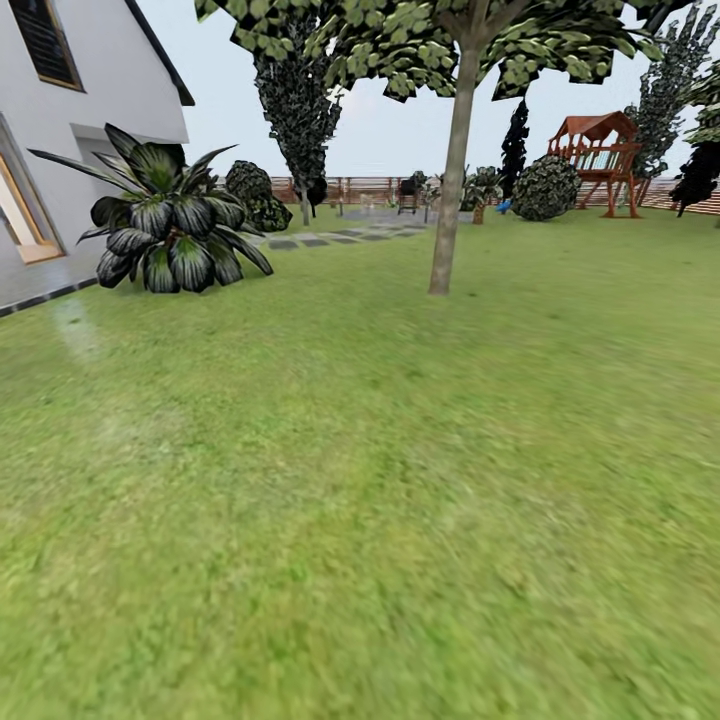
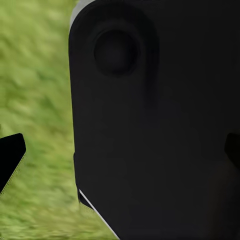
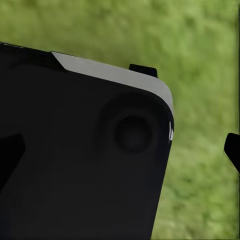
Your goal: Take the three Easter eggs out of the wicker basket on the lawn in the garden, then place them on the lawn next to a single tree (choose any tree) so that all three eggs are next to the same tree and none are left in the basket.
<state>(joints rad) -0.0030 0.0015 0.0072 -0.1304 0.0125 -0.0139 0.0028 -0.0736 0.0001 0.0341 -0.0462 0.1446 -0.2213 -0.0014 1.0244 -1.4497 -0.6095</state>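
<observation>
A tree (image 1: 447,200) with a straight pale grey-tan trunk and dark speckled foliage stands ahead on the lawn (image 1: 380,480), a little right of centre. The three Easter eggs and the wicker basket are out of view. In the left wrist view my left gripper (image 2: 120,155) hangs over grass beside a black part of the robot, its dark fingertips (image 2: 11,155) far apart and nothing between them. My right gripper (image 3: 120,152) looks the same, open, one fingertip (image 3: 232,150) against the grass.
The white house (image 1: 70,130) and a broad-leaved dark plant (image 1: 165,225) are at the left. Stepping stones (image 1: 330,238), bushes, a brown slatted fence (image 1: 350,187) and a red wooden play frame (image 1: 600,155) lie far back. Wide grass stretches between me and the tree.
</observation>
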